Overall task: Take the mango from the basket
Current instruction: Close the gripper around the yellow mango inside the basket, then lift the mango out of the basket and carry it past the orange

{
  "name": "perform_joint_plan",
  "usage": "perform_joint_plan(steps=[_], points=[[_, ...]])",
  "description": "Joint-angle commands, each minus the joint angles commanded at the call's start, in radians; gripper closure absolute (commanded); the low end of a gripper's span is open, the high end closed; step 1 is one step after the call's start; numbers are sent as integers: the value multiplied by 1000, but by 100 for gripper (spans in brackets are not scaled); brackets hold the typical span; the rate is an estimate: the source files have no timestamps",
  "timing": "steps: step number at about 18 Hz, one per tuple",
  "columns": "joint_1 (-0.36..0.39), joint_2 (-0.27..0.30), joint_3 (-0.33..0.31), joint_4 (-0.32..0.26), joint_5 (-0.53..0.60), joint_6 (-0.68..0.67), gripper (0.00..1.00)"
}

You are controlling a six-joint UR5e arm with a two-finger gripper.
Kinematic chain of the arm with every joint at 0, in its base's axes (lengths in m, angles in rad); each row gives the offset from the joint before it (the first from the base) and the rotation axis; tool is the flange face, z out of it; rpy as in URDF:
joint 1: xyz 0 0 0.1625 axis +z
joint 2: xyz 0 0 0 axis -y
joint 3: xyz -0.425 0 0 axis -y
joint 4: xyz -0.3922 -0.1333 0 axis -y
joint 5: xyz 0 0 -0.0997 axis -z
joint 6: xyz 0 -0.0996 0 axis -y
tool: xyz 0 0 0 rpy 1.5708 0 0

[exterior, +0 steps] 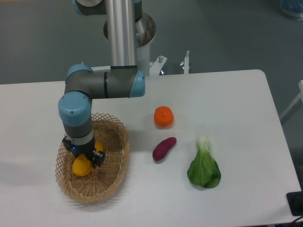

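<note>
The mango (pixel 82 166), yellow with an orange end, lies in the tan wicker basket (pixel 116 163) at the table's left. My gripper (pixel 84 152) points straight down into the basket and covers the middle of the fruit. Its dark fingers (pixel 97 158) sit against the mango's sides, shut on it. The mango still rests on the basket floor. The wrist hides the fruit's centre.
A round orange citrus (pixel 164 116) sits right of the basket, with a purple sweet potato (pixel 164 148) below it. A green bok choy (pixel 204 166) lies further right. The arm's base column (pixel 122 33) rises at the back.
</note>
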Motion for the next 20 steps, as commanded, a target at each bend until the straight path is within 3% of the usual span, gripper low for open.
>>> perform_joint_plan(steps=[8, 11, 17, 20], points=[[0, 9, 11, 0, 0, 6, 45], [11, 38, 14, -2, 0, 6, 45], [136, 156, 31, -17, -8, 90, 44], [198, 183, 29, -57, -9, 153, 44]])
